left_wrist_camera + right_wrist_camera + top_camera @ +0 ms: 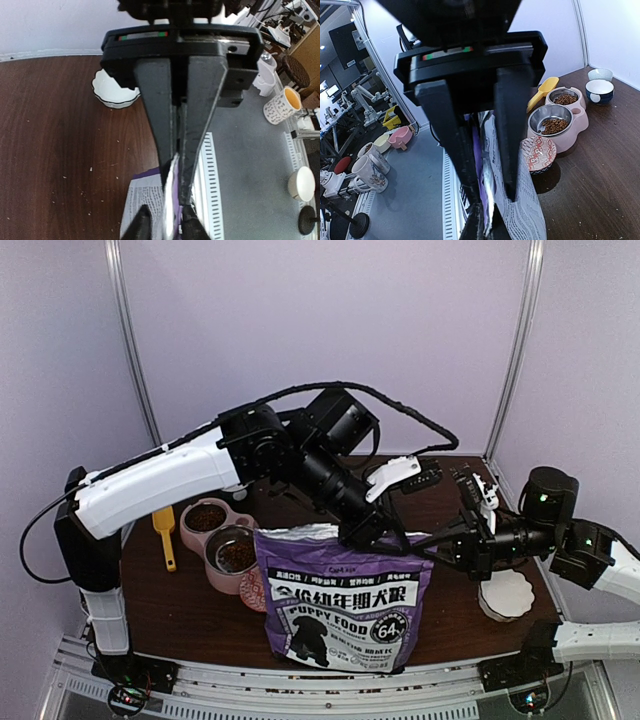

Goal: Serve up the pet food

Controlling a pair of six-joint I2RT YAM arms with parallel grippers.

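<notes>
Two grippers meet at the top of the purple bag, which stands upright at the near edge of the table. Our right gripper is clamped tight on the bag's top-right corner, while our left gripper has its fingers close on either side of the top seam, and we cannot tell whether they pinch it. Farther back on the left, brown kibble lies in both steel bowls of the pink feeder, with the yellow scoop just beside it.
</notes>
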